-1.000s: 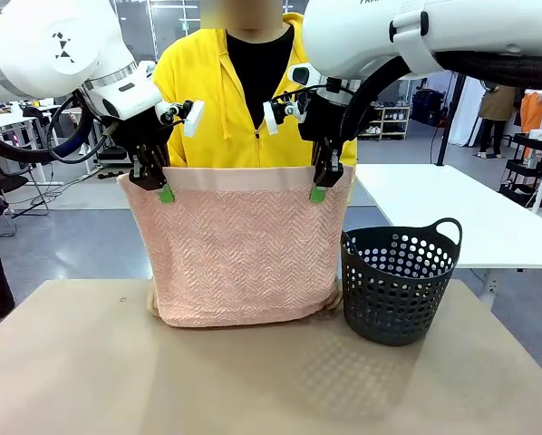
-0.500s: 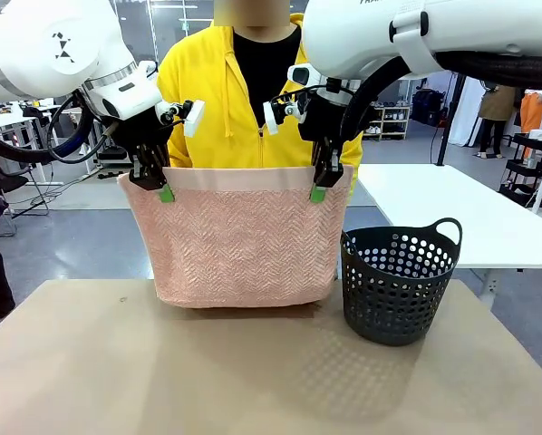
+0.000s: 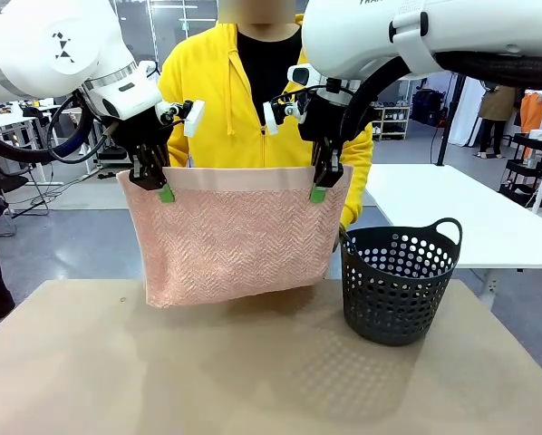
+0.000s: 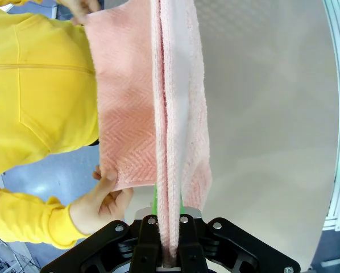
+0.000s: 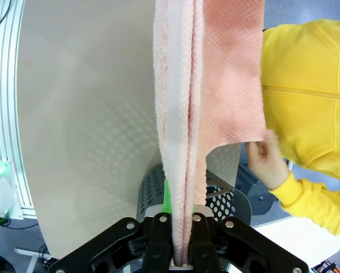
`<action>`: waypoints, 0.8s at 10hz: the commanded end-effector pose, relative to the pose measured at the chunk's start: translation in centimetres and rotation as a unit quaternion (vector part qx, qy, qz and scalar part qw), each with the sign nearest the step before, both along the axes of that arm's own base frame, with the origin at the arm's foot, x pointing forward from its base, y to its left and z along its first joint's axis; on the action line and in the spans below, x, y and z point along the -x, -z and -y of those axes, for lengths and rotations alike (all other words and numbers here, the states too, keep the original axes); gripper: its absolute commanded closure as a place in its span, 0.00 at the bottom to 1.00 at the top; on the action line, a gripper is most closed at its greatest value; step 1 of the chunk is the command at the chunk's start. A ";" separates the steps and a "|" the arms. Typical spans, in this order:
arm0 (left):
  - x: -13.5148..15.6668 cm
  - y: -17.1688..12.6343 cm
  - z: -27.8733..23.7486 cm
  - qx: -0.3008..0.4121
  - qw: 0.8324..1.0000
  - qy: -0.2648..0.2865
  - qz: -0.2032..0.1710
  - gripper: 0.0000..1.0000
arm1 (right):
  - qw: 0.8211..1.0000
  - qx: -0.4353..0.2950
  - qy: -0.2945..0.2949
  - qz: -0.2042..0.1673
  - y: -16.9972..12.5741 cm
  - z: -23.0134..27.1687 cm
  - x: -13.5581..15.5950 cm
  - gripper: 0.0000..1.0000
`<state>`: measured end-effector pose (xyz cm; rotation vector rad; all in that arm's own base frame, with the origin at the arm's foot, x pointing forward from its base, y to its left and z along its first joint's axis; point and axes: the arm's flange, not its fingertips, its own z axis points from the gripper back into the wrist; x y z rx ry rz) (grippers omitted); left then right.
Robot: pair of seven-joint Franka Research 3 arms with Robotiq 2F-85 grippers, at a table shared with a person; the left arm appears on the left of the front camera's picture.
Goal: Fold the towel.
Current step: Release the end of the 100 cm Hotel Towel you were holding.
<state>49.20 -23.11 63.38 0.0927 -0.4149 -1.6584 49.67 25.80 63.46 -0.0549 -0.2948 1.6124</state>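
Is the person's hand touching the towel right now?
Touching. In the left wrist view, the person's hand grips a corner of the towel, with its fingertips lying directly on the pink cloth and no gap between them.

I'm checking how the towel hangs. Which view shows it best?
The front view: the towel hangs broadside, its top corners pinched by the left gripper and right gripper. Both wrist views look down it edge-on, showing doubled layers and a person's hand at its lower corner.
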 end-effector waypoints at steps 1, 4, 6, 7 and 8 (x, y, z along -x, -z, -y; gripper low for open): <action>-0.1 -0.2 -0.1 -0.001 1.000 -0.001 0.002 1.00 | 1.000 0.005 0.000 0.003 -0.1 0.1 0.0 1.00; -0.1 -0.2 -0.1 -0.001 1.000 -0.001 0.002 1.00 | 1.000 0.005 0.000 0.003 -0.1 0.1 0.0 1.00; -0.1 -0.2 -0.1 -0.001 1.000 -0.001 0.002 1.00 | 1.000 0.005 0.000 0.003 -0.1 0.1 0.0 1.00; -0.1 -0.2 -0.1 -0.001 1.000 -0.001 0.002 1.00 | 1.000 0.005 0.000 0.003 -0.1 0.1 0.0 1.00; -0.1 -0.2 -0.1 -0.001 1.000 -0.001 0.002 1.00 | 1.000 0.005 0.000 0.003 -0.1 0.1 0.0 1.00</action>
